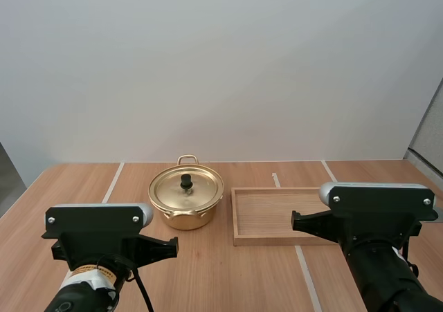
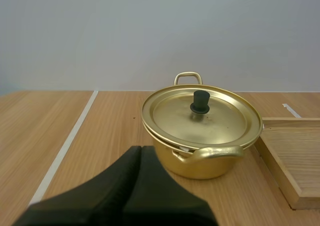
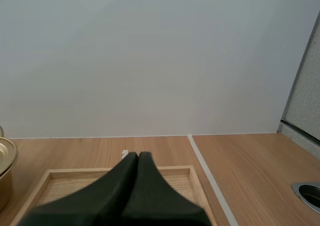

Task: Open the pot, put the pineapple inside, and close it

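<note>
Gold-coloured metal pot [image 1: 185, 214] stands upright on the light wooden table [image 1: 228, 277]. Its round gold lid [image 1: 187, 190] sits flat on the rim, closed, with a small black knob [image 1: 185, 181] at lid centre. 2 loop handles: 1 on the pot's far side, 1 on the near side facing the arms.

A shallow rectangular wooden tray [image 1: 270, 241] lies just right of the pot, long side across the table. In the high view a thin strip of table shows between pot and tray. The tray's end farthest from the pot is hidden behind the black right arm [image 1: 377, 212]. The black left arm [image 1: 97, 229] sits near-left of the pot.

Left gripper [image 2: 140, 148]: fingers pressed together into 1 dark wedge, clenched on nothing. It hangs low on the pot's near side, a little to its left, and points toward the near handle [image 2: 210, 153]. It is apart from the pot, with bare wood between.

Right gripper [image 3: 137, 155]: likewise clenched, nothing between the fingers. It is right of the pot, on the tray's near side, and points across the tray floor. The pot's rim shows just past the tray's left rail.

Edges and room:
- Left of the pot, broad bare wood is crossed by 1 pale stripe [image 2: 65, 151].
- Behind the pot, the table runs to its far edge at a plain wall.
- Well right of the pot, past the tray, are another pale stripe [image 3: 207, 176] and a round metal-rimmed hole [image 3: 307, 193] in the tabletop.
</note>
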